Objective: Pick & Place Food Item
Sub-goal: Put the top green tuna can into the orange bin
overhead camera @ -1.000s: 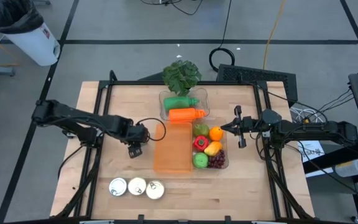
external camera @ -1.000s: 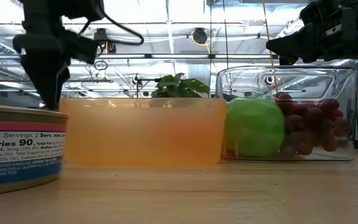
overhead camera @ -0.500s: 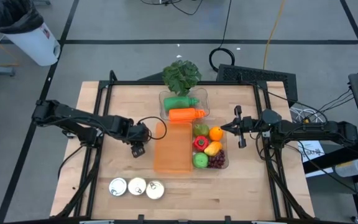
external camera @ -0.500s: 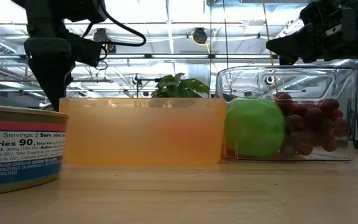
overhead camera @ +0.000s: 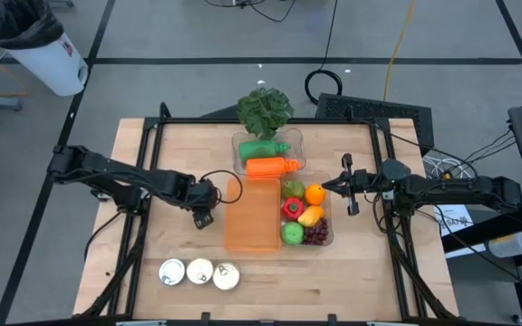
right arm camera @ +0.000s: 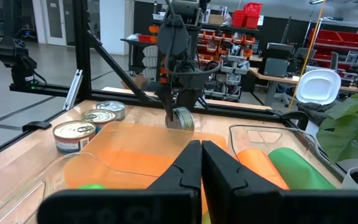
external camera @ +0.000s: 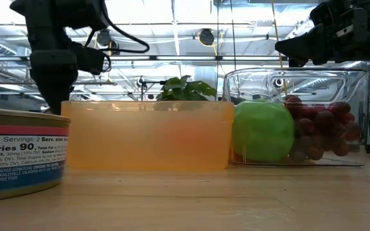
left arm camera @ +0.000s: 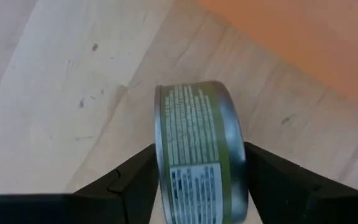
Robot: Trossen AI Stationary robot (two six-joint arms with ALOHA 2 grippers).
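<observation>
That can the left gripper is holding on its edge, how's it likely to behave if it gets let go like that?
The can is clamped on edge in the left gripper, so released it would probably roll or topple flat. It looks rigid metal, unlikely to dent. Its smooth curved label may slip, though the fingers press its flat ends.

A small round can (left arm camera: 197, 155) with a green label of fine print and a silvery metal rim stands on its edge, its flat ends gripped between the two dark fingers (left arm camera: 135, 180) of the left gripper (overhead camera: 203, 217). It hangs over the wooden desk (overhead camera: 170, 163), just beside the orange tray (overhead camera: 252, 215).
</observation>
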